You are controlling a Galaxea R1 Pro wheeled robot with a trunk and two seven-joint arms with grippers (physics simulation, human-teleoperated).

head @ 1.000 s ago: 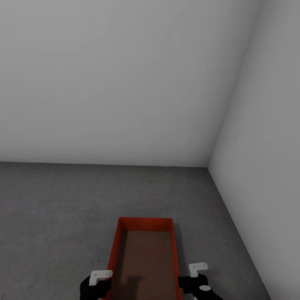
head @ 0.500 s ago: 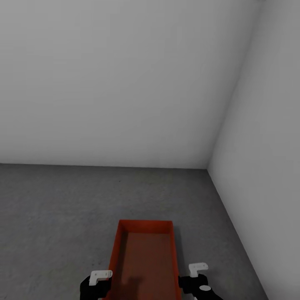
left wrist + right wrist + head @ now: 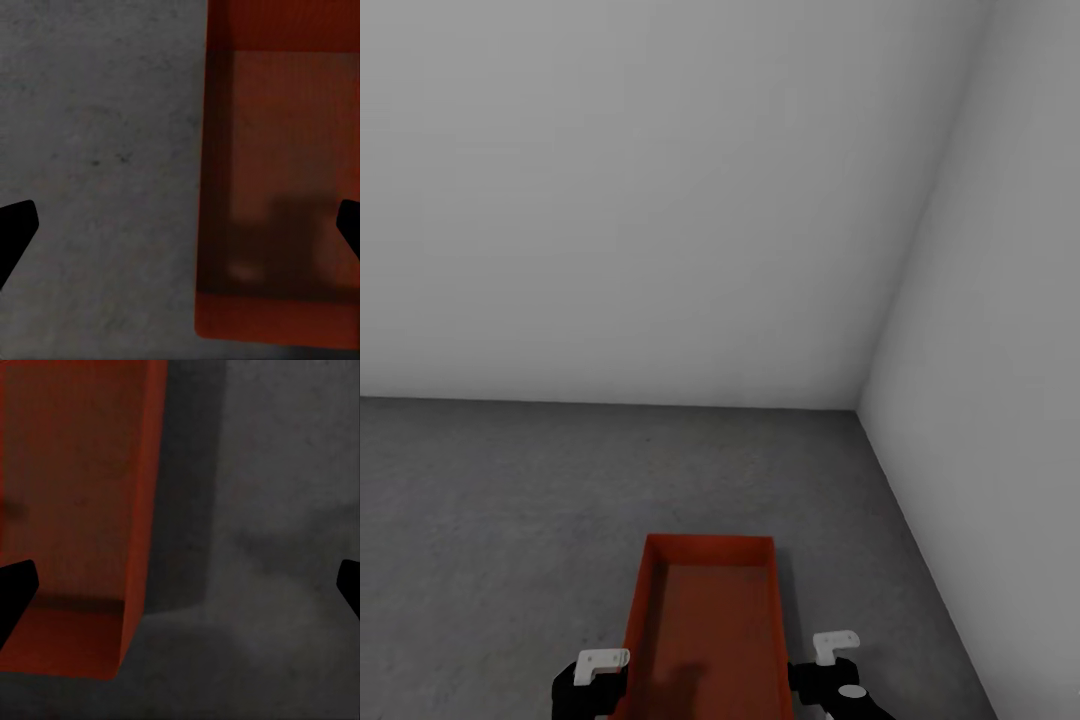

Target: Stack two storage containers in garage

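An orange-red rectangular plastic tub (image 3: 708, 630) lies on the speckled dark-grey concrete floor (image 3: 490, 520), flanked by both wide-spread grippers, left (image 3: 180, 229) and right (image 3: 180, 589).

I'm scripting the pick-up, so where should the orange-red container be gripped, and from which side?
Probably the two long side walls, from above. The container lies flat on the concrete floor, open side up, its rims exposed. The left gripper and right gripper, both open, each already straddle a long wall.
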